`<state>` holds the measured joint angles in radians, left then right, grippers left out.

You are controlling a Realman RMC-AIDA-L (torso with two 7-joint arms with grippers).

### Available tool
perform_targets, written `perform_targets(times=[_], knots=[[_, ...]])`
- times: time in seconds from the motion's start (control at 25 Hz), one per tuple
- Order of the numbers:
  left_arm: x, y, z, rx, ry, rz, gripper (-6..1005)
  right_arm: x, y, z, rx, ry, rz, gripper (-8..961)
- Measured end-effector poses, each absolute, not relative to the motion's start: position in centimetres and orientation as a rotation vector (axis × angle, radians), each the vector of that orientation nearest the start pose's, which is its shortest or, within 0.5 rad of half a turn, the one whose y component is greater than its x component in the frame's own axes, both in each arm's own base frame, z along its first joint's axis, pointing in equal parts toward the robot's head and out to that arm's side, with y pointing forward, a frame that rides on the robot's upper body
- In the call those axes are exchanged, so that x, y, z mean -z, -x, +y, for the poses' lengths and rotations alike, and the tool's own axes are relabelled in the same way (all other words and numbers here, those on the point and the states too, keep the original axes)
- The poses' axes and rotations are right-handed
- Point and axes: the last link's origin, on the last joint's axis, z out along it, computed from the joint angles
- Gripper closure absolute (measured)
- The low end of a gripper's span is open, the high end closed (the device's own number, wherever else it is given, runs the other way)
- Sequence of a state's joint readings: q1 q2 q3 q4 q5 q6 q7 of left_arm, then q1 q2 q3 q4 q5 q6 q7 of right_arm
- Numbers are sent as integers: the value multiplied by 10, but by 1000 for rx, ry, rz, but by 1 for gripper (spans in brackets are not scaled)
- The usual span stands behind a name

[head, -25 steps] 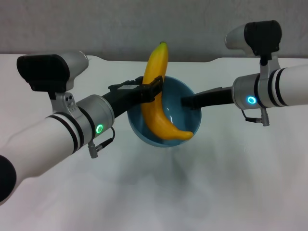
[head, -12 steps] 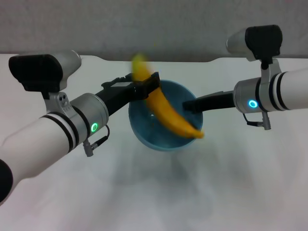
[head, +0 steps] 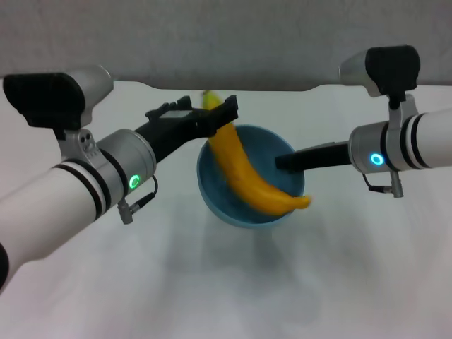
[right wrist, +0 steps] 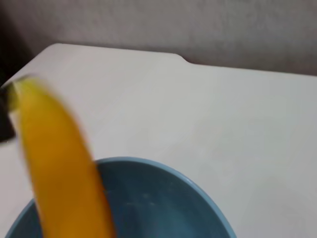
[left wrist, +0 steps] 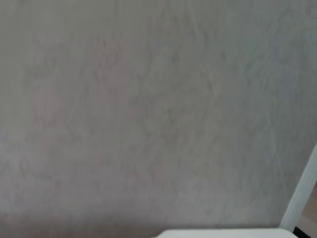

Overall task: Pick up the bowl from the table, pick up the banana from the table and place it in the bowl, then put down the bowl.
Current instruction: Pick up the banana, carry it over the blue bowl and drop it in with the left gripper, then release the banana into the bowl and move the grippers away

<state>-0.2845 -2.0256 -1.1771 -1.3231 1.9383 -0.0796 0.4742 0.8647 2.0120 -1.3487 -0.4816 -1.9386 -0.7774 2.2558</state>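
The light blue bowl [head: 219, 187] hangs above the white table [head: 233, 282], and my right gripper [head: 280, 162] is shut on its right rim. The yellow banana [head: 244, 173] lies slanted across the bowl, its lower tip poking over the right rim. Its upper end leans beside my left gripper [head: 220, 113], which stands open at the bowl's back-left edge; one finger crosses in front of the fruit. The right wrist view shows the banana [right wrist: 64, 163] blurred over the bowl [right wrist: 163, 198]. The left wrist view shows neither.
The table [right wrist: 198, 109] runs back to a grey wall [head: 233, 35], with a shallow notch in its far edge [head: 282, 89]. The left wrist view holds only the wall [left wrist: 148, 109] and a sliver of table edge [left wrist: 223, 233].
The banana has tipped from upright to lying across the bowl and slid down through my left gripper, which now stands at its upper end. Bowl and right gripper shifted slightly right.
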Motion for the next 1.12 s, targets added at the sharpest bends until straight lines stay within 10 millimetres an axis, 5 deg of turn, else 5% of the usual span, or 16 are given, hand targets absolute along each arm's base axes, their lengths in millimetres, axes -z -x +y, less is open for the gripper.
perform_targets(times=[0.56,1.12], knots=[[-6,160,379,751,1890,-770,104,59,-228,427,-132,2371,1282,904],[2,188,366,309,1716,-132,105,50,-230,434,1,2340,1285,895]])
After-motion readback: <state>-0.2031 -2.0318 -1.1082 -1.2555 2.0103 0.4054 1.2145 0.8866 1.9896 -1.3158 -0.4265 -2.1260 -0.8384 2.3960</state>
